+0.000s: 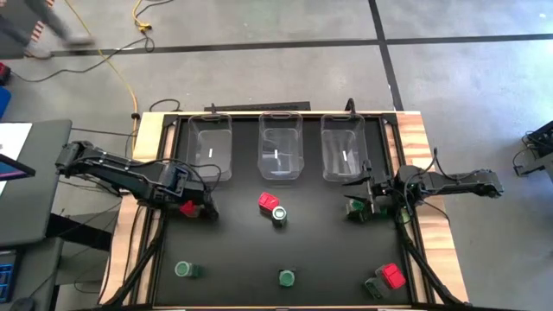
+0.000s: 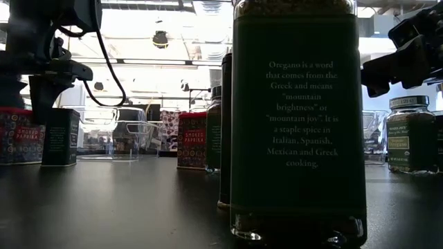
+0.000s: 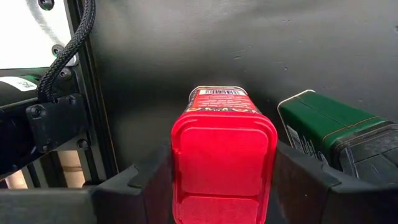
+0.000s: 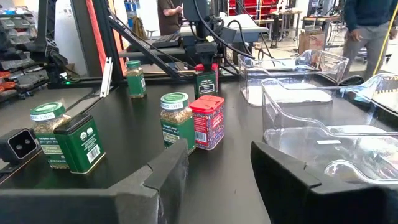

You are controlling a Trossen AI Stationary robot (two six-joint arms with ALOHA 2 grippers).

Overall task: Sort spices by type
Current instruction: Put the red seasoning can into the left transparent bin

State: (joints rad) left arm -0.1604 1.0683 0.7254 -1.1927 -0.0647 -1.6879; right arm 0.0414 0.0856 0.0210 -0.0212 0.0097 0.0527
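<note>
Left gripper (image 3: 221, 180) low at the tabletop's (image 1: 242, 250) left edge, fingers (image 3: 146, 180) closing around a red tin (image 3: 222, 158), green tin (image 3: 329, 127) just beside. Right gripper (image 4: 217, 174) near the right bin (image 1: 343, 147), fingers half open, empty.

Red-topped tin (image 3: 222, 163) stands upright at the surface's left edge, a dark green tin (image 3: 329, 127) just beside it. Mid-surface, a red tin (image 1: 268, 201) touches a green-lidded jar (image 1: 279, 213). More jars (image 1: 287, 277) and tins stand scattered along the front
</note>
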